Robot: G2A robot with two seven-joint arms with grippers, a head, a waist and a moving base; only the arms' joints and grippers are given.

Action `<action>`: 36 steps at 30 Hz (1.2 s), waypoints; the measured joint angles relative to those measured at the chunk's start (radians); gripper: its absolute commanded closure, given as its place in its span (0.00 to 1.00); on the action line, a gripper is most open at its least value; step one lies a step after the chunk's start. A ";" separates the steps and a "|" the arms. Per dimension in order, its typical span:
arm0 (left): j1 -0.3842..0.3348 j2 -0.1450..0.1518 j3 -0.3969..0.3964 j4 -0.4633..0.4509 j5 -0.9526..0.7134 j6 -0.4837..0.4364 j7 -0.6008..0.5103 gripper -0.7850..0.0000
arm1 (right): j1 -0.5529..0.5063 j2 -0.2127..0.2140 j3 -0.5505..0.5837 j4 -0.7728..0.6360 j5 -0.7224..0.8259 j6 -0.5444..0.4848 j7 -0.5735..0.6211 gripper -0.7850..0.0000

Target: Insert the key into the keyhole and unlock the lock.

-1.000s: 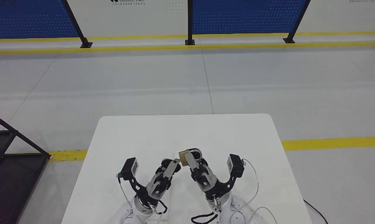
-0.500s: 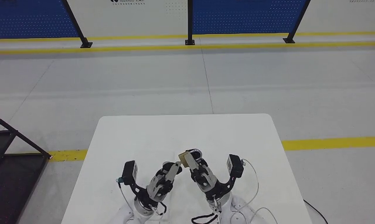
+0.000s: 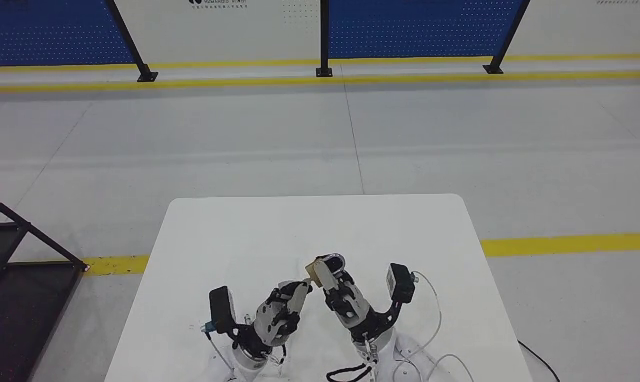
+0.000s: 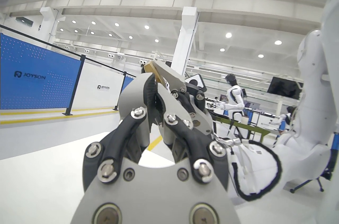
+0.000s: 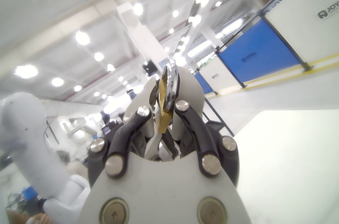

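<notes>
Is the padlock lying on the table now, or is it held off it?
Held off it. The right gripper clamps the brass padlock in its fingers, and it stands against the ceiling, clear of the white table.

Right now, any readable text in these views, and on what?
White fence panel: logo plus brand wordmark, legible, not transcribed here; the small line under it is unreadable.
Blue fence panel: same logo and wordmark.
The lock: no print visible.
</notes>
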 measured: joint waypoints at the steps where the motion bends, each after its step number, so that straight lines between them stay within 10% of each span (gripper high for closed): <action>1: -0.002 0.000 0.001 0.002 0.017 0.018 0.012 1.00 | 0.000 0.000 0.000 0.000 0.000 0.000 0.001 1.00; 31: -0.046 0.008 0.009 0.028 0.413 0.611 0.170 1.00 | -0.007 -0.001 0.011 -0.008 0.009 -0.009 0.015 1.00; 33: -0.049 0.008 0.011 0.030 0.401 0.608 0.177 0.51 | -0.007 -0.002 0.012 -0.008 0.008 -0.010 0.014 1.00; 34: -0.050 0.008 0.013 0.031 0.393 0.603 0.180 0.00 | -0.008 -0.002 0.012 -0.008 0.007 -0.010 0.014 1.00; 36: -0.051 0.008 0.015 0.032 0.382 0.601 0.183 0.00 | -0.008 -0.002 0.013 -0.008 0.005 -0.010 0.013 1.00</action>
